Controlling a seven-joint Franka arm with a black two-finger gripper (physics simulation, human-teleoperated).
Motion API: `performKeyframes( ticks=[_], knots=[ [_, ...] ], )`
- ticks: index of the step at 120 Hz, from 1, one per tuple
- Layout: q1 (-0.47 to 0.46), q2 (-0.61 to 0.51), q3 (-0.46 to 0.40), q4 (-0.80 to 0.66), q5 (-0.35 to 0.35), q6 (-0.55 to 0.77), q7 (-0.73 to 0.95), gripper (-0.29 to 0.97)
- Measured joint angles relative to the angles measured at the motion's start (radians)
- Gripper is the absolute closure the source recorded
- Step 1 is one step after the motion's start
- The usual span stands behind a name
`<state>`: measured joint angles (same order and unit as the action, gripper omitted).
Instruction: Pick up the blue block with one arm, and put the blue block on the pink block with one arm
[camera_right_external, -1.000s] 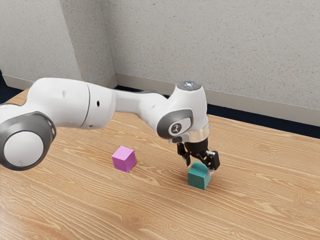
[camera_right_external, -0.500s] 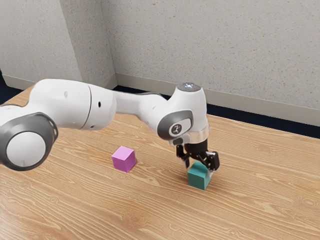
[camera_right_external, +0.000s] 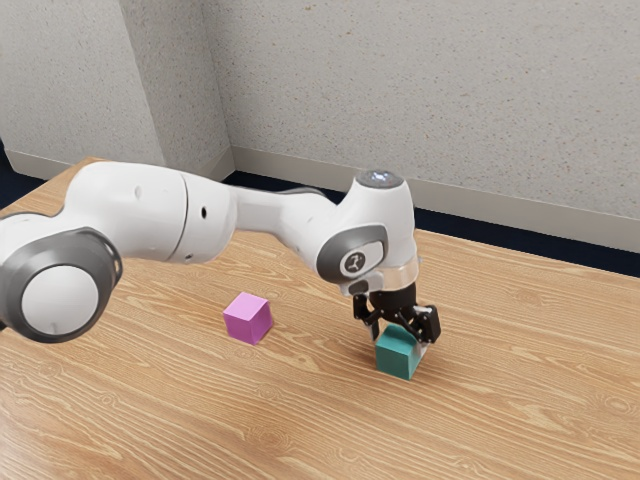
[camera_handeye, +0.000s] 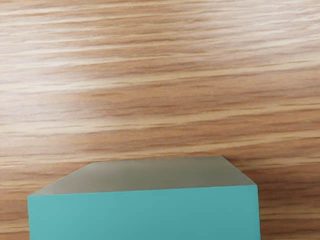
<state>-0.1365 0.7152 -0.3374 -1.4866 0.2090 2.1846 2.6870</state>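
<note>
The blue-green block (camera_right_external: 397, 358) rests on the wooden table (camera_right_external: 150, 420), to the exterior view's right of centre. My gripper (camera_right_external: 402, 333) hangs straight down over it, open, with one black finger on either side of the block's upper part; I cannot make out any contact. In the wrist view the block (camera_handeye: 145, 212) sits large just under the hand, its teal top face and one greyish side showing. The pink block (camera_right_external: 247, 317) lies on the table further toward the exterior view's left, well apart from the gripper.
The white arm reaches in from the exterior view's left, passing above and behind the pink block. A grey wall with a baseboard (camera_right_external: 520, 205) runs behind the table's far edge. Bare wood (camera_handeye: 160, 75) surrounds both blocks.
My hand has sunk a little, bringing the fingers lower around the blue-green block. Neither block has moved.
</note>
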Motion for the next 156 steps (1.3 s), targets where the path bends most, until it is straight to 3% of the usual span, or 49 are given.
performKeyframes(
  ticks=[55,102,156],
  knots=[
    [0.0,0.014,-0.002,0.014,0.007,-0.005,-0.016,0.0],
    [0.0,0.042,-0.002,0.028,0.007,-0.004,-0.026,0.2],
    [0.0,0.022,0.0,0.034,0.005,-0.02,-0.036,0.26]
  ],
)
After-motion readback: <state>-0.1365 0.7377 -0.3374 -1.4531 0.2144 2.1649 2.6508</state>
